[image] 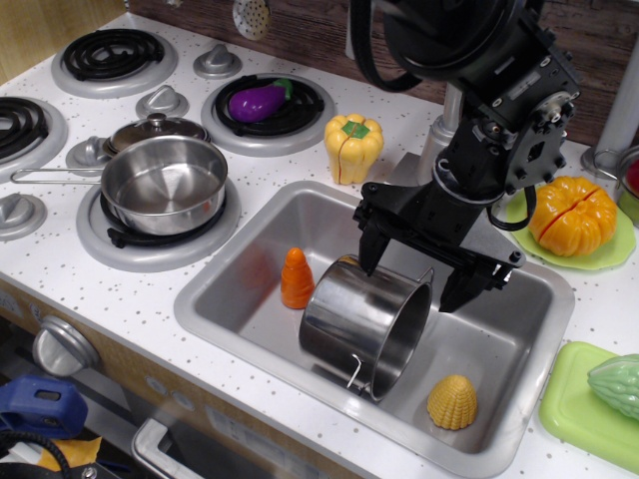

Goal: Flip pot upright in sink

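The pot [364, 321] lies on its side in the sink [250, 269], probably light, stiff, slippery steel. The gripper [424, 279] is spread wide above its rim, the best grip.

White speckled counter [120, 299] carrying yellow pepper [353, 147], green plate [611, 249] under orange pumpkin [571, 216], green tray [579, 409]; sink [250, 261] sitting recessed in it.

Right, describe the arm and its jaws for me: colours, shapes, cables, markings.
The arm is black and blocky, with a thick black cable looping along its upper section and small white labels on its housing. The gripper is matte black, with a wide crossbar ending in two tapered, pointed jaws. No sleeve or other colour shows.
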Robot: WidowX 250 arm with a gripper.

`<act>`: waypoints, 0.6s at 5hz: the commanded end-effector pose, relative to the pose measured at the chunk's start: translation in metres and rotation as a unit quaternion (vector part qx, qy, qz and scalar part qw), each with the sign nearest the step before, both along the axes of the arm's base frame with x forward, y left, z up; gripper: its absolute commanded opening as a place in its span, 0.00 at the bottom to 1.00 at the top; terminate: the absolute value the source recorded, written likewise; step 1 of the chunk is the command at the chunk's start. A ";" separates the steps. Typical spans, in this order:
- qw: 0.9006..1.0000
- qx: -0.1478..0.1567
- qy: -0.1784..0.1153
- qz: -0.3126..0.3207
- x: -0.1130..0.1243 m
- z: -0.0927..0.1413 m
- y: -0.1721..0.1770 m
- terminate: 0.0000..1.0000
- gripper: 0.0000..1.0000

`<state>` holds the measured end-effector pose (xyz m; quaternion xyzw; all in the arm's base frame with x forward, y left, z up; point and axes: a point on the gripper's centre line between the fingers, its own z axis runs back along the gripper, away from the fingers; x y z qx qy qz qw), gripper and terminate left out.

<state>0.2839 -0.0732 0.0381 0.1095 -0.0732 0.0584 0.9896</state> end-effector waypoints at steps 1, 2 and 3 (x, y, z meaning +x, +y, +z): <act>1.000 0.000 0.000 0.000 0.000 0.000 0.000 0.00 1.00; 0.999 0.051 -0.010 -0.017 -0.002 -0.005 -0.004 0.00 1.00; 0.996 0.085 -0.018 -0.031 -0.004 -0.010 -0.007 0.00 1.00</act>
